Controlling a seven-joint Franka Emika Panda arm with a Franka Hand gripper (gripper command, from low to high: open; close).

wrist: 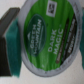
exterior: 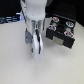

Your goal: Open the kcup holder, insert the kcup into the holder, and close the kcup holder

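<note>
The end effector (exterior: 36, 46) is clamped on the kcup (wrist: 50, 37), held above the white tabletop (exterior: 20, 67). The holder (exterior: 61, 32) sits just to the exterior view's right, tray out.

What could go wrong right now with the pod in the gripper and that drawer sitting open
The gripper holds the kcup only by its sides, so it might slip or tilt in the fingers. The kcup holder tray already holds other pods, so it could be lowered onto an occupied slot.
</note>
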